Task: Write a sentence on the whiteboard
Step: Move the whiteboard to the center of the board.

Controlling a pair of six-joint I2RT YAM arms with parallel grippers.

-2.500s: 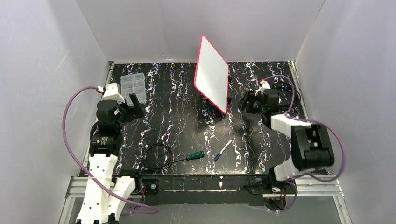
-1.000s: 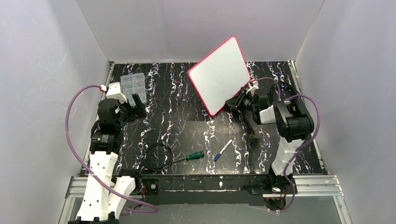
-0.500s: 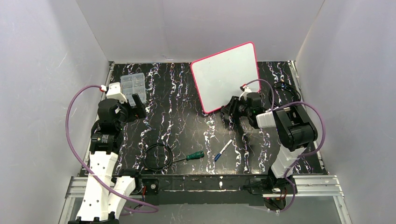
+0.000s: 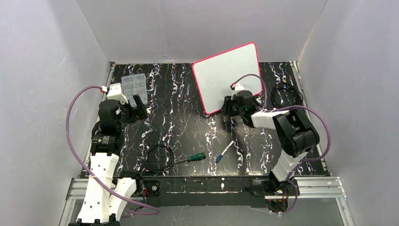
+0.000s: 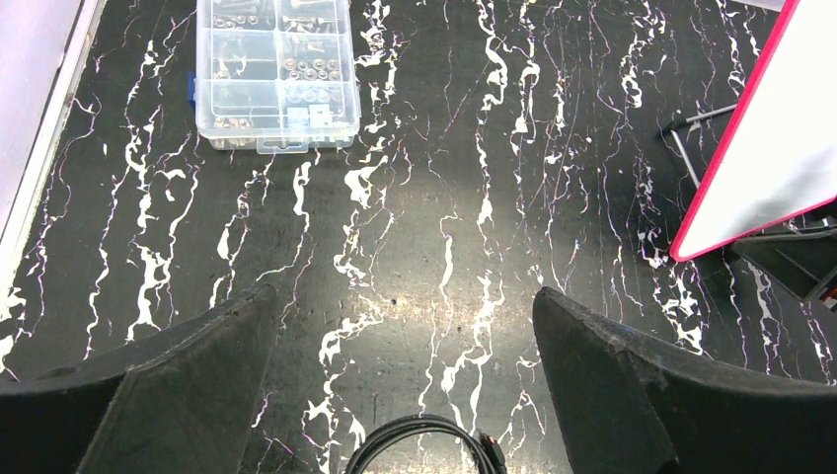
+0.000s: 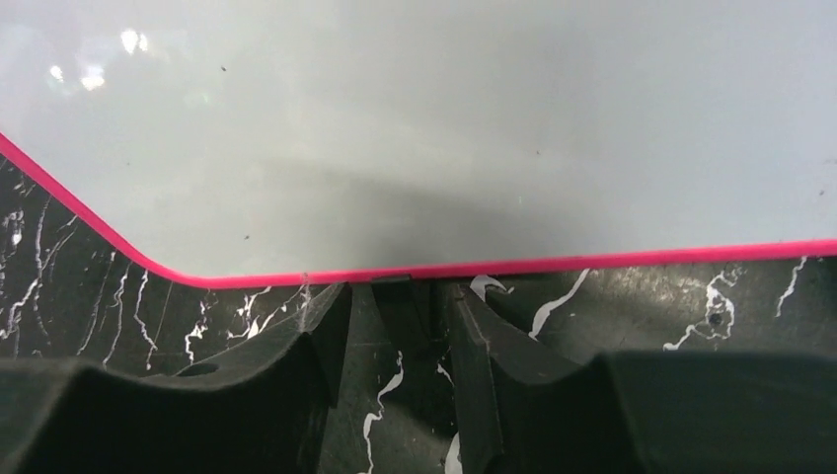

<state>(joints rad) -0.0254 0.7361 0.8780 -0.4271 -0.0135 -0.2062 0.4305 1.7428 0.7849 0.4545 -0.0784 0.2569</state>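
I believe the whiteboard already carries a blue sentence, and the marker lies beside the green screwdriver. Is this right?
Not quite: the whiteboard is blank, with nothing written on it yet, as the right wrist view shows up close. The marker does lie beside the green screwdriver.

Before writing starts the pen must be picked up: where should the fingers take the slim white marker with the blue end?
Probably mid-barrel of the slim white marker with the blue end, from straight above, closing across its width: it lies flat and diagonal on the black marbled table, apart from the green-handled screwdriver.
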